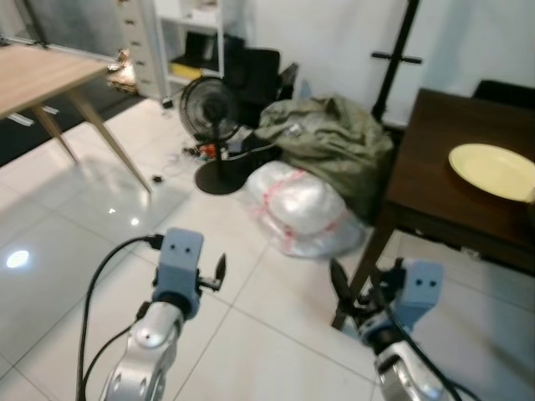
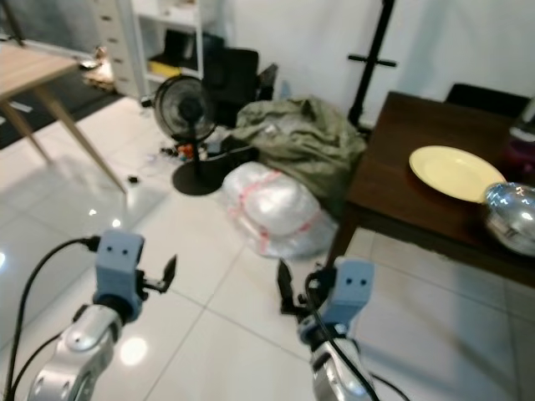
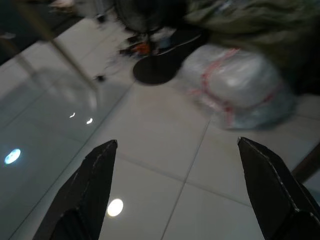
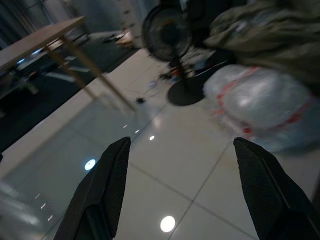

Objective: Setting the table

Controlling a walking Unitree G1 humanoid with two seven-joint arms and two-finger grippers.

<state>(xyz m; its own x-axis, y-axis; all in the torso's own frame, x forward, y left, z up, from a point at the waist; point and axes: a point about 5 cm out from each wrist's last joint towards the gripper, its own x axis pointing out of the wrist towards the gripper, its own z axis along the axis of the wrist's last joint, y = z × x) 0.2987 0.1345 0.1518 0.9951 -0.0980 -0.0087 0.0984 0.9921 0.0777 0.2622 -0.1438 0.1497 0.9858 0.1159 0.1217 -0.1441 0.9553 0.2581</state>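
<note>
A: What is on the far left?

B: A light wooden surface [image 1: 33, 77] with slanted legs, standing on the white tiled floor [image 1: 75, 251]. Behind it is a white shelf unit [image 1: 180, 42].

A: And the left hand [image 3: 175, 195]?

B: It is held low over the floor, in front of the robot. Its two black fingers [image 3: 87, 195] are spread wide apart and hold nothing.

A: What lies in the middle?

B: A black standing fan [image 1: 209, 113] on a round base, then a white plastic sack [image 1: 297, 205] with red marks on the floor, and behind it an olive-green bundle of cloth [image 1: 330, 138]. The sack touches the bundle.

A: The right hand [image 4: 187, 195]?

B: It also is low, near the leg of the dark surface [image 2: 418, 200]. Its fingers [image 4: 105, 195] are spread apart with nothing between them.

A: Where are the things for the table?

B: On the dark brown surface at the right. A pale yellow plate [image 2: 456, 173] lies flat on it, so it has no long axis to name; its open face looks upward. Just beside it, nearer the right edge, is a shiny metal bowl or pot [image 2: 512, 215]; I cannot tell which. Both hands are well apart from the plate.
</note>
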